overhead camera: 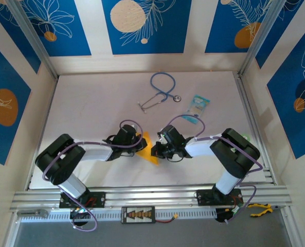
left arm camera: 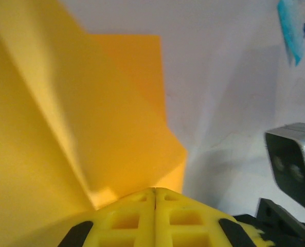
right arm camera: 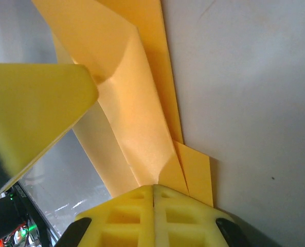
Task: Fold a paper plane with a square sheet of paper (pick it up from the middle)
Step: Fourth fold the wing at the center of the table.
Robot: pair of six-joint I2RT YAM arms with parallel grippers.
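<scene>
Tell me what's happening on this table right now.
Two robot arms are folding an orange-yellow paper at the middle of the table. The left gripper and the right gripper are each shut on the paper from opposite sides. It already carries several creases and raised flaps, though it is no finished plane yet. A stethoscope and a light-blue packet lie farther back, untouched.

Nothing I can actually read from my end. The light-blue packet on the worktop has print on it, but it's too small and blurry. The black box below the front rail shows orange marks, no legible letters.
</scene>
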